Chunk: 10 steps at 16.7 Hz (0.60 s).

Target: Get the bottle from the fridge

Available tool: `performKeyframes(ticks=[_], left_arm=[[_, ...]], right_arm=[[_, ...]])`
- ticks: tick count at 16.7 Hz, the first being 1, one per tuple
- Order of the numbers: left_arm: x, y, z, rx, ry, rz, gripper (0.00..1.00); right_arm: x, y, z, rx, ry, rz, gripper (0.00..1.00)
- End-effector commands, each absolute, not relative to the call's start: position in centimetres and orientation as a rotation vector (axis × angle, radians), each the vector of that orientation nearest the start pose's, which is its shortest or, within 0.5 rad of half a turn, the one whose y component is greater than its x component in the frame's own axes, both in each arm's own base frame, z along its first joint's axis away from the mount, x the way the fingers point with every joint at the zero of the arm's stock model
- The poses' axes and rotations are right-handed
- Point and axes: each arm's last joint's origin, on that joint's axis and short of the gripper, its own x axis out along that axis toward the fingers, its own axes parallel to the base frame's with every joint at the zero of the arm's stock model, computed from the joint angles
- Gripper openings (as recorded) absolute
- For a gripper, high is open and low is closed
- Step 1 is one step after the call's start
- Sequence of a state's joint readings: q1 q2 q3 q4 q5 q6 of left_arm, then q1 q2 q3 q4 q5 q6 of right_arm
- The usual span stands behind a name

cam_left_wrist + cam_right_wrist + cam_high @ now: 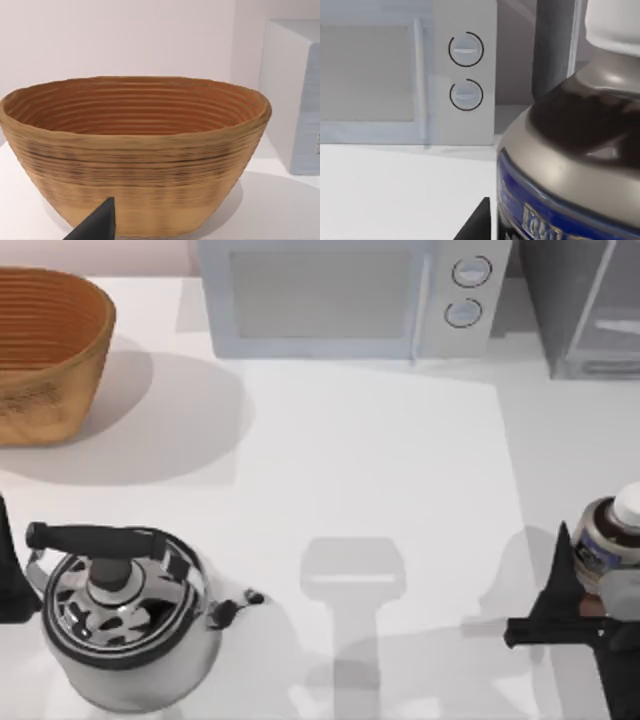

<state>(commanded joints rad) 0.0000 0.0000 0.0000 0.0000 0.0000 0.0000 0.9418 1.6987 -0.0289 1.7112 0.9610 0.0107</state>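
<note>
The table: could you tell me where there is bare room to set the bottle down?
The widest bare patch is mid-table, bordered by the microwave behind, the basket at left and the kettle at front left. The right edge is crowded: the right gripper is holding the bottle, the fridge behind.

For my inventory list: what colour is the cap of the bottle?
White; the bottle cap shows best in the top view.

Small round white-capped, blue-labelled bottle [612,533] held in the right gripper near the table's right edge; dark grey boxy fridge [585,305] standing back right.
</note>
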Motion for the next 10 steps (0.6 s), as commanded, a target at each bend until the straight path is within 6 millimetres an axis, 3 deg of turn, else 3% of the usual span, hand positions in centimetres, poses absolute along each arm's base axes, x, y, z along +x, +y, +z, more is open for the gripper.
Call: performKeyframes(ticks=[1, 10], left_arm=[[10.57, -0.12, 16.00, 0.000, 0.000, 0.000, 1.00], [10.57, -0.12, 16.00, 0.000, 0.000, 0.000, 1.00]], right_arm=[[11.76, 11.90, 10.85, -0.012, -0.003, -0.001, 0.00], [11.76, 11.90, 10.85, -0.012, -0.003, -0.001, 0.68]])
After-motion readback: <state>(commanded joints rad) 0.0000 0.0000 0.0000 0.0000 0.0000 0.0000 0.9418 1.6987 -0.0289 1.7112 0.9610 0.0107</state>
